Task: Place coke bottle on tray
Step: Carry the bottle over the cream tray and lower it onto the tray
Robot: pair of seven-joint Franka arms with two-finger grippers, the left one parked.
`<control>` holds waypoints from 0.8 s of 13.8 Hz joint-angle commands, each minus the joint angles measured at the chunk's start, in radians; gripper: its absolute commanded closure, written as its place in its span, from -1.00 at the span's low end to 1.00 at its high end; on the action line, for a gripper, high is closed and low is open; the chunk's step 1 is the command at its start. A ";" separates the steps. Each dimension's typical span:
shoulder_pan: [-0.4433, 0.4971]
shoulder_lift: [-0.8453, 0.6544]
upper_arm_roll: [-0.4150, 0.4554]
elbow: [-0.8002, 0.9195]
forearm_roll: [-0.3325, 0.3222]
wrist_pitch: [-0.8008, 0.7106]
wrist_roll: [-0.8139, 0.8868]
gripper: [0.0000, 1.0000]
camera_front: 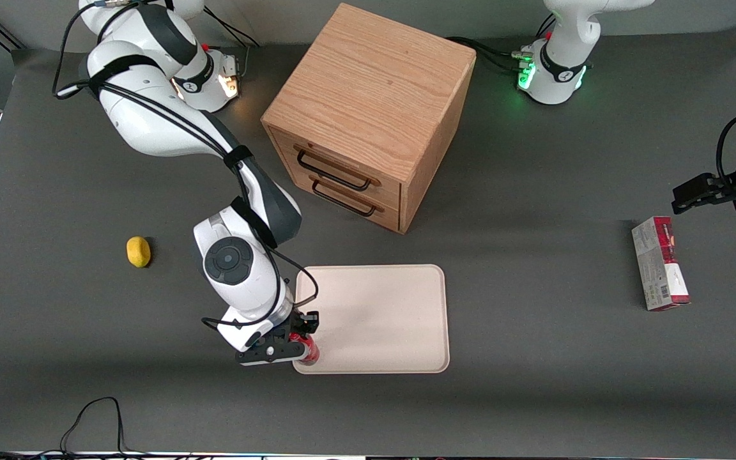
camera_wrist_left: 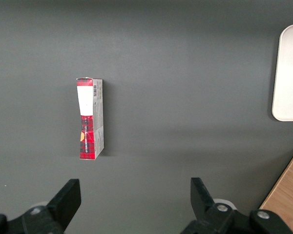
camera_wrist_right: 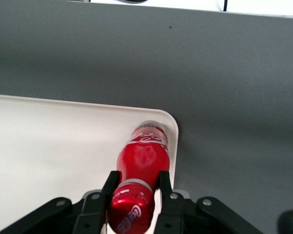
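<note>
Gripper (camera_wrist_right: 136,187) fingers clamp the coke bottle (camera_wrist_right: 142,163); bottle over tray (camera_front: 393,319) corner.

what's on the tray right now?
Only the coke bottle, at the tray's corner nearest the front camera on the working arm's end. The gripper is shut on its neck. Whether its base touches the tray is hidden; the rest is bare.

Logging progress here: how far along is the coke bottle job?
Pickup looks done: the hand is shut on the coke bottle near its cap. In hand: the bottle is at the corner of the tray nearest the front camera. Left: release it and withdraw.
</note>
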 commanded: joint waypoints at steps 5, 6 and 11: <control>0.005 -0.034 -0.020 -0.085 0.025 0.086 0.083 -1.00; 0.005 -0.036 -0.022 -0.085 0.025 0.086 0.080 -1.00; 0.016 -0.268 -0.094 -0.256 0.035 0.003 0.043 -1.00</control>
